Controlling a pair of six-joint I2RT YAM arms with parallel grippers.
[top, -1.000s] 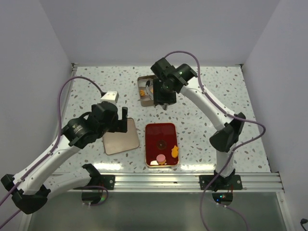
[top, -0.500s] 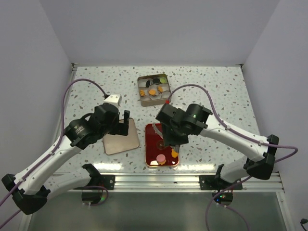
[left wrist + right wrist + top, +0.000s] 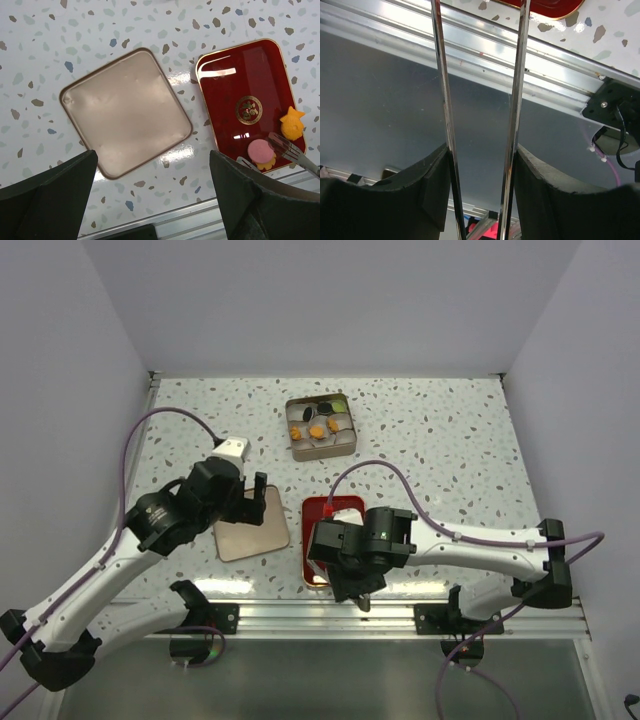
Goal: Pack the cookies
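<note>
Fingers [image 3: 427, 200] of our right gripper [image 3: 481, 200] are clamping the metal tongs [image 3: 516, 90], whose tips are reaching just beside the pink cookie [image 3: 260, 151], near the orange cookie [image 3: 292, 124], on the red tray [image 3: 225, 85]. Our left gripper [image 3: 152, 200] is hanging spread wide (holding nothing) over the lid [image 3: 125, 110]. More cookies [image 3: 316, 430] are sitting in the tin [image 3: 320, 453] farther back.

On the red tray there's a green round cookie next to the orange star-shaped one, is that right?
No, the round cookie is pink, not green. It does lie next to the orange star-shaped one on the red tray, as the left wrist view shows.
</note>
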